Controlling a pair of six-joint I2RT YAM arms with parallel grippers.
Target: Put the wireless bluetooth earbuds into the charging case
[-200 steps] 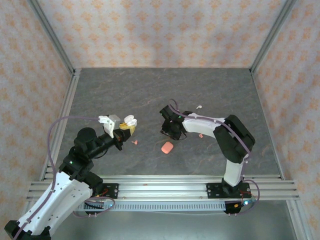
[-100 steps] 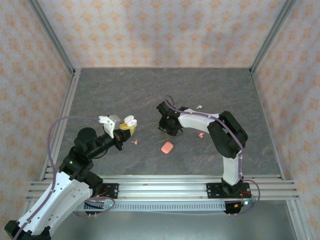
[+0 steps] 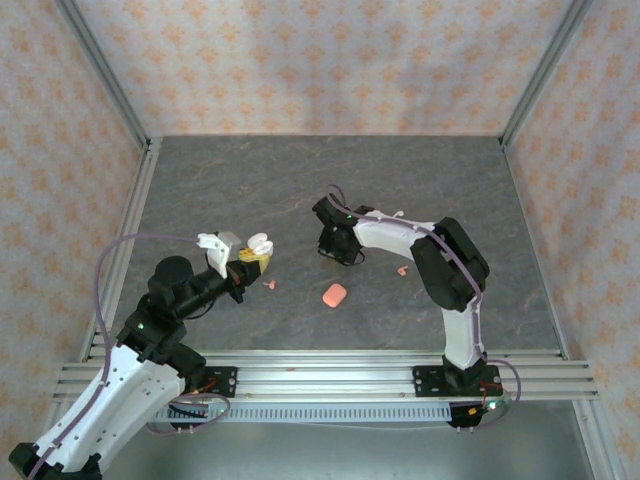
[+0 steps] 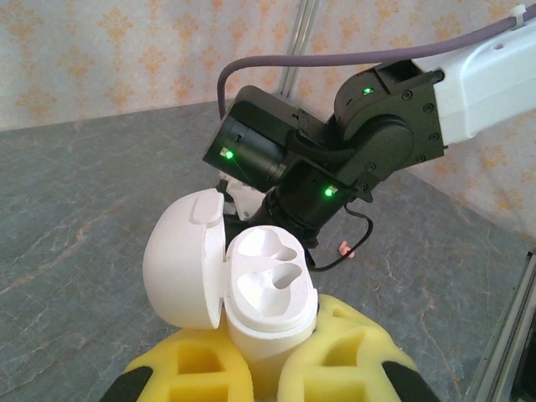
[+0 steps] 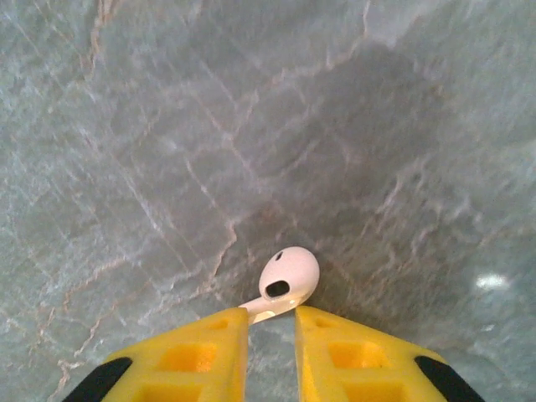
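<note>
- Right gripper [image 5: 272,322] of mine points down at the grey table [image 5: 167,126], its yellow fingers [image 5: 201,352] drawn narrow with a slim gap between them.
- In my right wrist view, one whitish earbud [image 5: 289,275] lies on the table just at the fingertips. Its rounded head is beyond the tips and its stem reaches into the mouth of the gap.
- That stem meets the tip of the finger on the left of the view. The other finger looks just clear of it, so the jaws are not closed on it.
- From above, my right gripper [image 3: 337,248] sits near the middle of the table, with the arm stretched far to the left.
- My left gripper [image 3: 248,260] is closed on the base of the white charging case [image 4: 268,301] and holds it upright off the table.
- The case's lid [image 4: 184,260] is swung open to one side, and both moulded sockets show bare.
- Beyond the case, my left wrist view looks at the dark wrist of my right arm [image 4: 360,151].
- A coral-pink case [image 3: 334,295] lies shut on the table between my two arms.
- One coral-pink earbud [image 3: 268,285] lies near my left gripper, and another coral-pink earbud [image 3: 402,270] lies beside my right forearm.
- A second whitish earbud [image 3: 398,213] rests on the table just beyond that forearm.
</note>
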